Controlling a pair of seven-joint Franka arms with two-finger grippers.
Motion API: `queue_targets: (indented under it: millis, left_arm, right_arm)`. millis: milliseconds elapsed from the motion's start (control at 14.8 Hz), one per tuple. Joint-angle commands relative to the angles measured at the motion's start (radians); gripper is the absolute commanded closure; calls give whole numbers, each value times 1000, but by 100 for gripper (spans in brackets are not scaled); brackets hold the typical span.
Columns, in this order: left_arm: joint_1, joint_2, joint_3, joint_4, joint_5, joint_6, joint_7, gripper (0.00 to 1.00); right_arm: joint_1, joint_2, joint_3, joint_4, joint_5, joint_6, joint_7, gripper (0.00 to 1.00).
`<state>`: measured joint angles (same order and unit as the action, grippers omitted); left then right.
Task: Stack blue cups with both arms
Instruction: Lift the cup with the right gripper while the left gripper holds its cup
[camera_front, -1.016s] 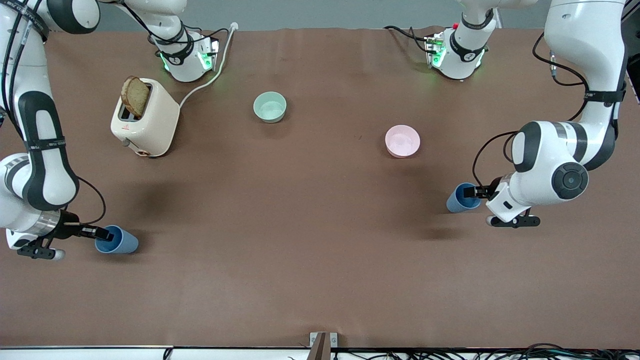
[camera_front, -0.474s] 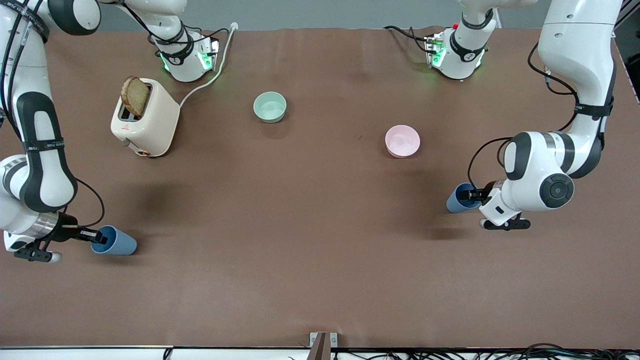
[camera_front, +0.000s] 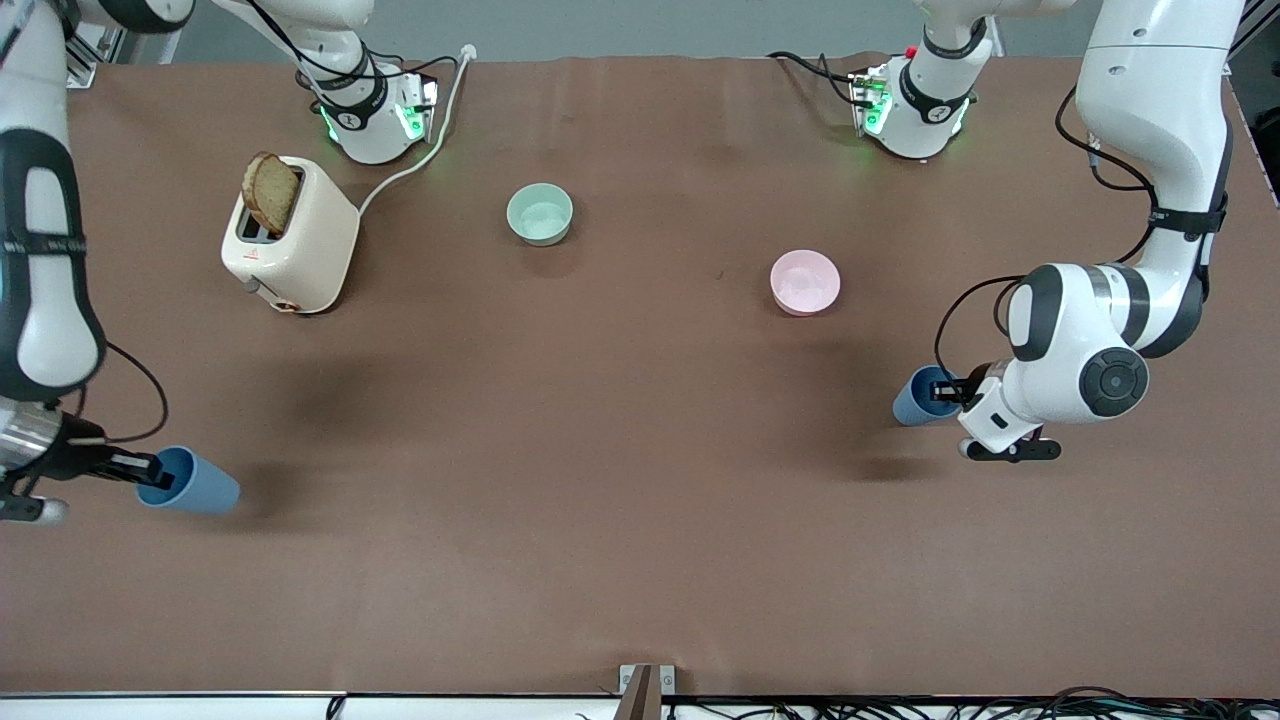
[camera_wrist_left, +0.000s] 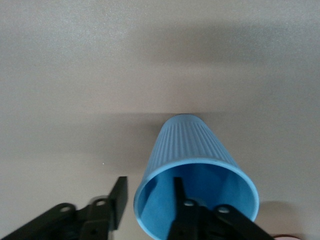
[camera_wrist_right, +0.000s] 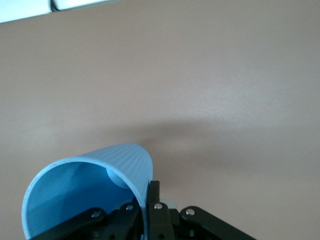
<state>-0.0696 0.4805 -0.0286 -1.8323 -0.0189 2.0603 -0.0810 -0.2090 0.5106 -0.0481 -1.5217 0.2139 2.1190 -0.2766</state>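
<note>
Two blue cups sit well apart, so we have only the pick-up begun: our right gripper (camera_front: 150, 468) pinches one cup (camera_front: 195, 487)'s rim, our left gripper (camera_front: 945, 392) straddles the other cup (camera_front: 918, 397)'s rim (jaws not yet clamped), stacking undone.

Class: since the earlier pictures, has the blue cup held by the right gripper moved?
Yes. The cup in the right gripper has shifted away from the toaster, toward the right arm's table end.
</note>
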Motion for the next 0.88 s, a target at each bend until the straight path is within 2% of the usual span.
queue_targets:
  millis: [0,271,474,609,812]
  left_arm:
    - [-2,-3,-5,10,7,-8,3,99]
    - [1,-19,-7,57,8,-52,7,99]
    - [-7,-31,-13,216,7,-201,12,99]
    - [-10,-19,-83,344,-1,-285,1,99]
    - [-53,22,-189,409,-3,-287,0,100]
  right_arm:
    - [54,-180,-6,-61,-132,-114,86,98]
    - [95,-361,-4,-78,-180,-319,149,98]
    - [115,-480,1,-101,-189,-439,172,98]
    - [128,-524,4,-106,-194,-487,217,98]
    - [169,-538,4,-100,-228,-514,269,98]
